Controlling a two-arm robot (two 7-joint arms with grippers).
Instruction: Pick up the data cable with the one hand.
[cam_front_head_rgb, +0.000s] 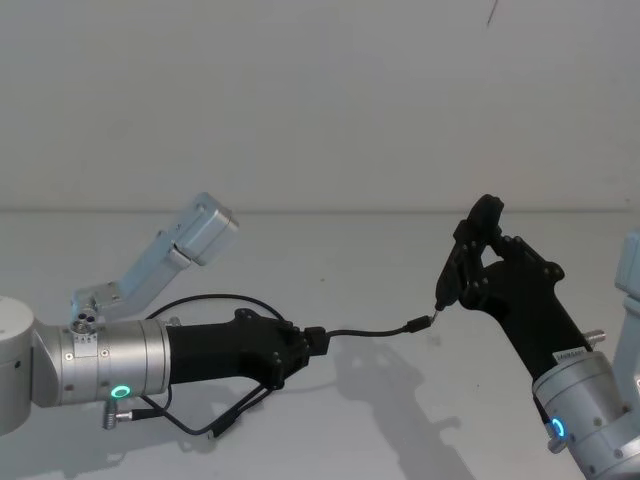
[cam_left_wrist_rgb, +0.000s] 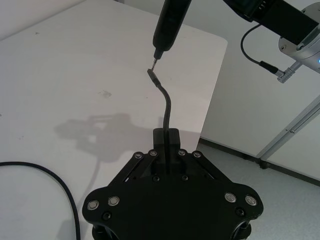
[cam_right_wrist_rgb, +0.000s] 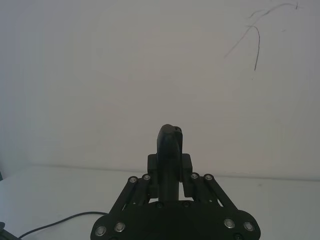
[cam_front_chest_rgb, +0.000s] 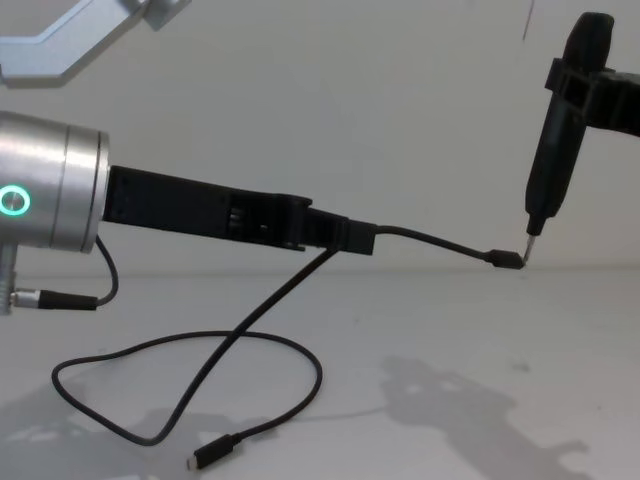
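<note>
My left gripper (cam_front_head_rgb: 312, 340) (cam_front_chest_rgb: 355, 237) (cam_left_wrist_rgb: 167, 135) is shut on the data cable (cam_front_head_rgb: 370, 331) (cam_front_chest_rgb: 250, 335) (cam_left_wrist_rgb: 166, 107), a thin black cord, close to one end and above the table. That end's small plug (cam_front_head_rgb: 418, 323) (cam_front_chest_rgb: 506, 259) (cam_left_wrist_rgb: 152, 75) sticks out toward the right. The rest of the cord hangs in a loop down to the table, where its other plug (cam_front_chest_rgb: 205, 458) lies. My right gripper (cam_front_head_rgb: 478, 248) (cam_right_wrist_rgb: 170, 167) (cam_front_chest_rgb: 590, 90) is shut on a black pen-shaped tool (cam_front_head_rgb: 462, 262) (cam_front_chest_rgb: 552, 150) (cam_left_wrist_rgb: 170, 22). The tool's thin metal tip touches the held plug.
The white table (cam_front_head_rgb: 330, 420) runs back to a plain wall. In the left wrist view its edge (cam_left_wrist_rgb: 215, 75) drops to the floor. Short black wires with metal barrel connectors hang from the left wrist (cam_front_chest_rgb: 50, 297) and the right wrist (cam_left_wrist_rgb: 282, 75).
</note>
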